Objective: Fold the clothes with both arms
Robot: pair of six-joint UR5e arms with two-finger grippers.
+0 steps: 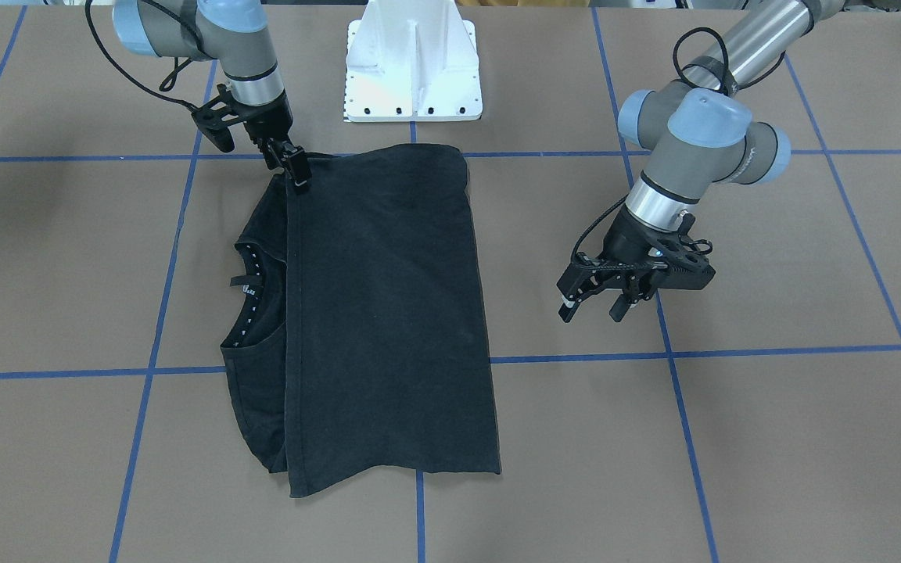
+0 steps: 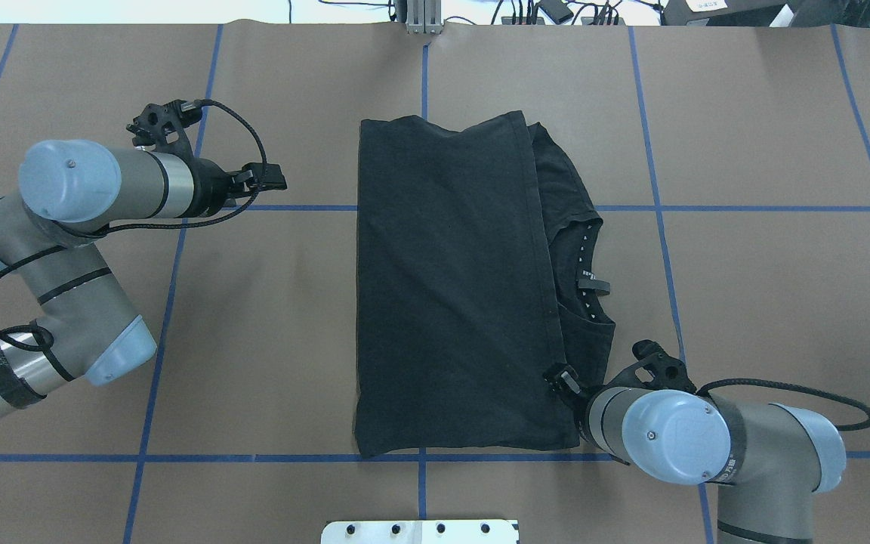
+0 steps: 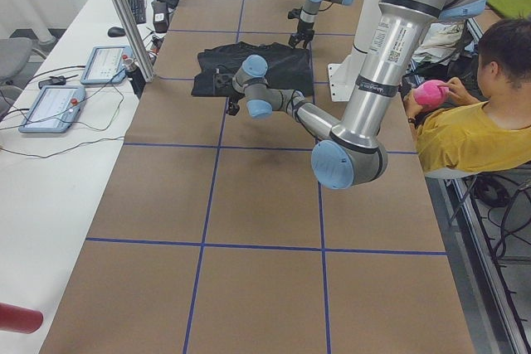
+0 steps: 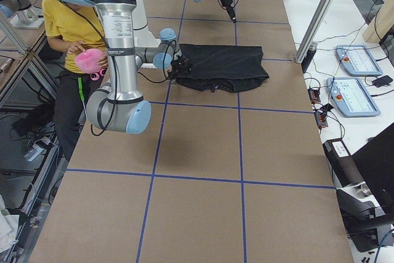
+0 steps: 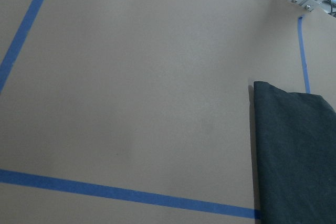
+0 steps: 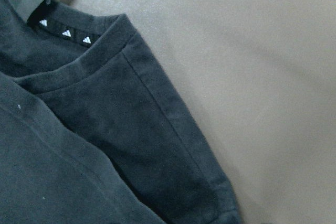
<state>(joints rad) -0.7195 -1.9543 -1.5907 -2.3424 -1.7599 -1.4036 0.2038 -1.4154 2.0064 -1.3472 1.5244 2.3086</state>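
The black T-shirt (image 1: 388, 313) lies flat on the table, folded over itself. Its collar (image 1: 251, 289) and one sleeve stick out from under the top layer. Small white print shows inside the collar. My right gripper (image 1: 298, 181) points down at the top layer's hem near the robot-side corner; it also shows in the overhead view (image 2: 558, 376). I cannot tell whether it grips the cloth. The right wrist view shows the collar and sleeve (image 6: 131, 129) close up. My left gripper (image 1: 593, 310) is open and empty above the bare table, well clear of the shirt's folded edge (image 5: 294, 156).
The white pedestal base (image 1: 413, 70) stands just behind the shirt. Blue tape lines (image 1: 677, 407) cross the brown table cover. A person in yellow (image 3: 473, 122) sits beside the robot. Control tablets (image 4: 354, 60) lie on a side bench.
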